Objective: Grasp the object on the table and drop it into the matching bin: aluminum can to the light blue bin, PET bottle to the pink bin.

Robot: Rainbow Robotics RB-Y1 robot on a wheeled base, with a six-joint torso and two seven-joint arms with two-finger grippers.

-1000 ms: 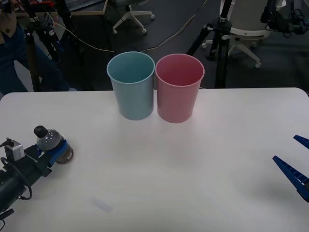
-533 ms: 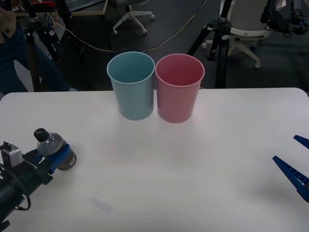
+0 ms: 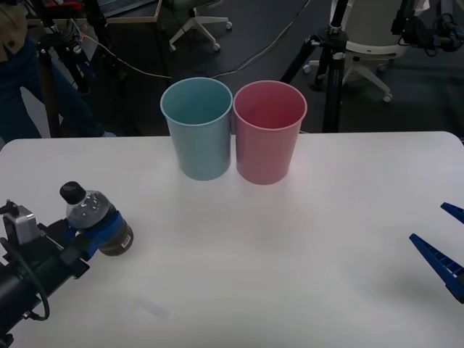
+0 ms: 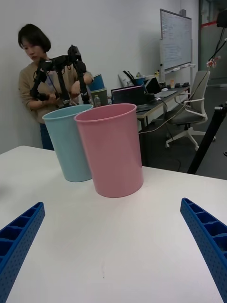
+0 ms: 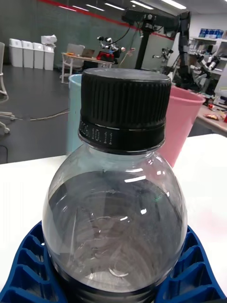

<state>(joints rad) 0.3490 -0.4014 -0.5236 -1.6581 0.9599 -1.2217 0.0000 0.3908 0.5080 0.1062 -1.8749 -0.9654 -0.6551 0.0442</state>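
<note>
Gripping the PET bottle (image 3: 93, 214) around its middle, the left hand (image 3: 98, 232) is raised well above the near left part of the tabletop (image 3: 290, 246), its blue ribbed fingers (image 5: 28, 265) closed against both sides of the bottle's body. The bottle leans, with its cap pointing up and toward the far left and its dark lower end toward the near right; that end is clear of the tabletop. In the left wrist view the bottle stands between the two fingers, which wrap its widest part.

The bottle is small and clear, with a ribbed black screw cap (image 5: 125, 111), rounded shoulders and a dark lower part. It is much shorter than either bin.

Well beyond it, at the far middle of the tabletop, the light blue bin (image 3: 197, 129) and the pink bin (image 3: 269, 132) stand upright side by side, rims just touching or nearly so, the blue one nearer the bottle.

The right hand (image 4: 113, 246) waits at the tabletop's right edge, its fingers spread wide apart and holding nothing.
</note>
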